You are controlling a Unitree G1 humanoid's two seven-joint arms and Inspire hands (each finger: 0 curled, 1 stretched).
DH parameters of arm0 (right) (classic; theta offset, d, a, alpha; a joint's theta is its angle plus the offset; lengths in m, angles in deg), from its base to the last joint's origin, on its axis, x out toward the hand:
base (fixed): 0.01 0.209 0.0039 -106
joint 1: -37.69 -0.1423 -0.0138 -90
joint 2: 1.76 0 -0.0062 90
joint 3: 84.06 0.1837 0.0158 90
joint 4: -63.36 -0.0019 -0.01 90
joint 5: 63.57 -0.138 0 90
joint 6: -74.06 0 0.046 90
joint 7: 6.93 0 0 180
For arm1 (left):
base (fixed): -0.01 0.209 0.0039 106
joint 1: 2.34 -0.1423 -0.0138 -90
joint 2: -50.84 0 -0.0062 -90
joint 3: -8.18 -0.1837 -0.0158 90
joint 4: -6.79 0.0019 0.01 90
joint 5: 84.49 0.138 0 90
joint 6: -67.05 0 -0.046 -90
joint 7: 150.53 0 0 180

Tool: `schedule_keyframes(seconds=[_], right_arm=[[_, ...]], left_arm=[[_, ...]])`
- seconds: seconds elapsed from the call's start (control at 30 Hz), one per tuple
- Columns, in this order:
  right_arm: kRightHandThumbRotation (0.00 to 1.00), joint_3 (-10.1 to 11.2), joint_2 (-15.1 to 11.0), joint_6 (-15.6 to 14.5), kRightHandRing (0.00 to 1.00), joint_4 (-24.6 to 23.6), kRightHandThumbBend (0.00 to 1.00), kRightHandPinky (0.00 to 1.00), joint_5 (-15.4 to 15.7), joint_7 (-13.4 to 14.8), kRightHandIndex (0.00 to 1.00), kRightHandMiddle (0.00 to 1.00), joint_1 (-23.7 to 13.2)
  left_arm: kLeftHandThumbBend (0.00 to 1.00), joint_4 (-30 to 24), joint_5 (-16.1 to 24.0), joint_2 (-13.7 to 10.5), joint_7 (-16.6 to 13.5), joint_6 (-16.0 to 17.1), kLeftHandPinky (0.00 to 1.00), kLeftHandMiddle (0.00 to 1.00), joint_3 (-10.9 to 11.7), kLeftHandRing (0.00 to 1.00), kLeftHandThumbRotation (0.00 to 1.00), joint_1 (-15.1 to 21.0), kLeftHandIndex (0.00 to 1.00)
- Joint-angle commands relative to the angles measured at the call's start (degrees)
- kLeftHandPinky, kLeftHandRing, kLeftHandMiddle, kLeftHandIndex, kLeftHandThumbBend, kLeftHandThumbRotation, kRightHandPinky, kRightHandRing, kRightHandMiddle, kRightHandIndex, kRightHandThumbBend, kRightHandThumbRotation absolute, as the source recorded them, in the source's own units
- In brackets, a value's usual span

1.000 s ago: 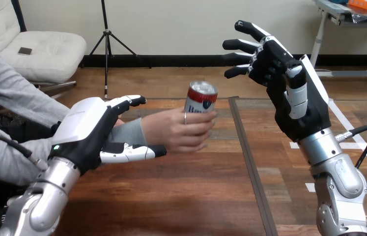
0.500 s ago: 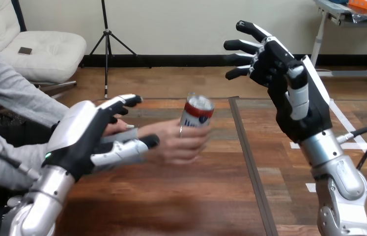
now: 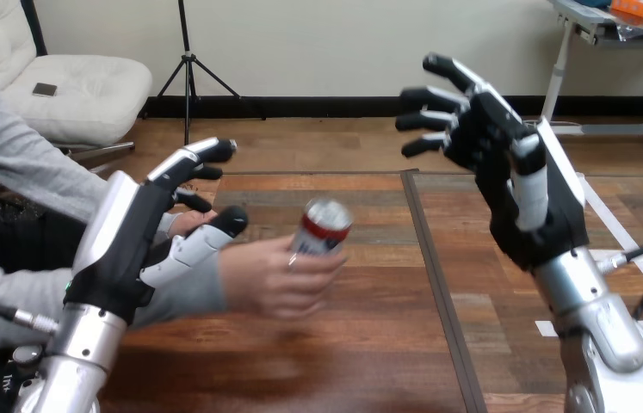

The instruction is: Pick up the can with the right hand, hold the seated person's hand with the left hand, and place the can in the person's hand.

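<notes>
can [image 3: 324,228] is held tilted in the person's hand [image 3: 270,280]. right robot hand [image 3: 511,176] is spread, well apart. left robot hand [image 3: 128,237], spread beside the wrist [image 3: 201,291], should be drawn away slowly, so nothing is knocked.

You are viewing: can [image 3: 324,227], showing silver, red, white bands; table [image 3: 369,353], showing brown woodgrain; sleeve [image 3: 188,292], showing grey.
</notes>
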Motion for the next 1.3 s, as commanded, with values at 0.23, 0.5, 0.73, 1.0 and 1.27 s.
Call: schedule_keyframes(seconds=[0.23,0.5,0.73,1.0,1.27], right_arm=[[1.00,0.9,0.9,-0.6,0.75,-4.2,1.00,0.62,-1.5,0.2,0.89,0.79,2.7],[1.00,0.5,1.3,-0.5,0.76,-4.8,1.00,0.62,-1.8,-0.3,0.90,0.80,5.1],[1.00,0.0,1.7,-0.5,0.78,-6.0,1.00,0.62,-2.3,-0.8,0.90,0.82,7.4],[1.00,-0.9,2.6,-1.5,0.83,-9.6,1.00,0.70,-2.4,-0.5,0.91,0.84,11.7],[1.00,-0.8,3.5,-0.2,0.91,-10.2,1.00,0.94,-2.0,-0.5,0.91,0.84,13.9]], left_arm=[[1.00,-6.9,-3.5,3.6,-0.8,3.3,0.64,0.85,3.0,0.81,1.00,-2.9,0.82],[0.99,-8.9,-6.2,5.6,0.1,5.3,0.65,0.86,3.2,0.84,1.00,-5.8,0.83],[0.95,-8.9,-7.2,7.2,0.2,7.8,0.65,0.85,3.2,0.84,1.00,-7.7,0.82],[0.87,-10.1,-8.7,9.6,0.4,9.3,0.65,0.85,2.9,0.85,1.00,-11.0,0.81],[0.81,-11.4,-10.0,11.3,1.5,9.2,0.67,0.85,2.4,0.85,1.00,-14.0,0.82]])
